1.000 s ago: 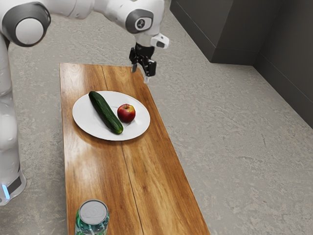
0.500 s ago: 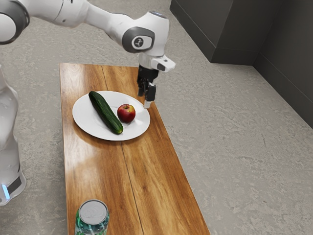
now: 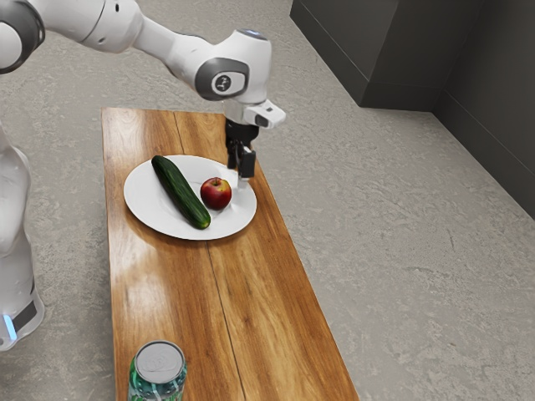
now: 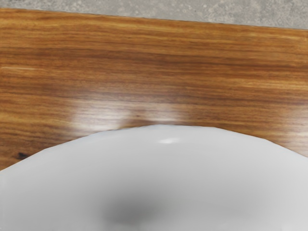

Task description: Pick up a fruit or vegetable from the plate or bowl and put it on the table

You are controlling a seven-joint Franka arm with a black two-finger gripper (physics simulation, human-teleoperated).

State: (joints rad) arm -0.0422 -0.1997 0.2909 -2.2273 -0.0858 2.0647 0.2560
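My gripper (image 3: 238, 174) hangs over the plate's rim on the exterior view's right, its fingers apart with nothing between them. Beside it, to the exterior view's left, a red apple (image 3: 216, 194) rests on the white oval plate (image 3: 150, 206). A long green cucumber (image 3: 180, 192) lies diagonally across the same plate, on the apple's other side. In the wrist view the plate's curved rim (image 4: 168, 132) appears close under my hand, with a soft dark shadow on its surface.
The plate stands on a narrow wooden table (image 3: 259, 309). A green can with a grey top (image 3: 160, 362) stands on the table near the exterior view's bottom. Beyond the long table edge lies grey floor (image 4: 159, 10).
My hand has come down from above the table's far end toward the plate, turned, then shifted slightly toward the exterior view's left. The apple and cucumber have stayed in place.
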